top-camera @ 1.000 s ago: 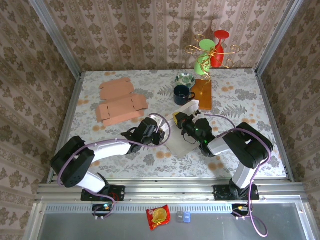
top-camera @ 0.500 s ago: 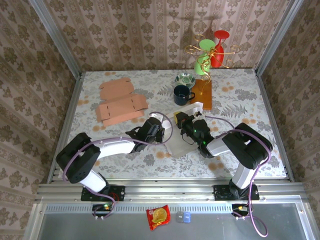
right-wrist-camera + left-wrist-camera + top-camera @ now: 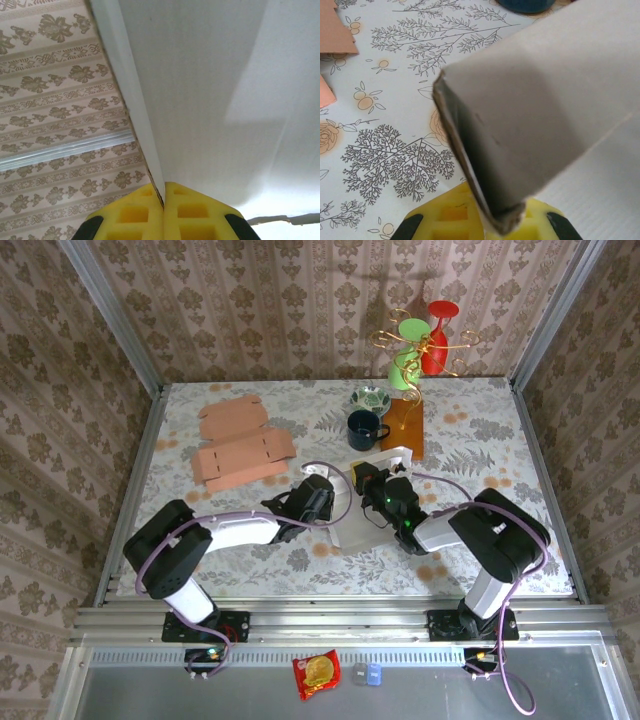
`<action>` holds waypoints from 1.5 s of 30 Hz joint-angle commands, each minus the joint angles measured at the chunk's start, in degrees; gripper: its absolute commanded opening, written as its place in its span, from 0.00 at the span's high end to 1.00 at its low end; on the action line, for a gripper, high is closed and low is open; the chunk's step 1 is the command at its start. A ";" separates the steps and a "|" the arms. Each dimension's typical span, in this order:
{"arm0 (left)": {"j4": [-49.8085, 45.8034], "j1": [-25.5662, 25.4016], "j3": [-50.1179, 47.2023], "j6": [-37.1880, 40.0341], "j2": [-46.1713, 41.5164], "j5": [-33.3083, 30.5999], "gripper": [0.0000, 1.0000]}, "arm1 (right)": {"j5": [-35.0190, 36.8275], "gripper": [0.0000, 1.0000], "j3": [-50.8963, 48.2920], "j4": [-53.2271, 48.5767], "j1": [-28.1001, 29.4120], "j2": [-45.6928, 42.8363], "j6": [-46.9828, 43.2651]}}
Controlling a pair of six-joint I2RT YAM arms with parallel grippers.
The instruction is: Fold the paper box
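Observation:
The white paper box stands partly folded mid-table, between my two grippers. My left gripper is shut on the box's left edge; in the left wrist view its yellow pads clamp a grey-shaded folded flap. My right gripper is shut on the back wall of the box. In the right wrist view a thin white wall rises from between the pressed-together yellow fingertips.
Two flat brown cardboard blanks lie at the back left. A dark mug, a patterned bowl and an orange board sit just behind the box. A wire stand with red and green glasses is at the back.
My left gripper shut on a flap at the box's left edge. The box shifted slightly; the right gripper kept its grip.

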 commanded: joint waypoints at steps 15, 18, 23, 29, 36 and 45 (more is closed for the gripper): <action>-10.44 -2.21 6.32 -4.34 2.20 -8.13 1.00 | -1.78 0.53 -1.24 -23.68 0.34 -14.89 -5.28; -10.62 -2.16 6.30 -2.81 1.81 -8.59 1.00 | -3.09 0.41 -1.12 -30.42 -1.82 -21.90 -8.10; -12.76 -1.53 6.65 -1.01 0.52 -8.87 1.00 | -6.97 0.32 2.45 -47.51 -7.95 -33.57 -16.38; -15.19 2.50 7.26 4.22 -2.93 -2.28 1.00 | -17.32 0.32 9.40 -66.71 -21.70 -39.97 -29.17; -17.97 10.36 6.86 13.15 -7.58 13.83 1.00 | -31.86 0.36 18.17 -76.93 -31.04 -35.96 -48.91; -20.43 24.47 6.25 21.19 -11.06 39.47 1.00 | -40.08 0.59 20.42 -76.91 -31.36 -30.05 -63.23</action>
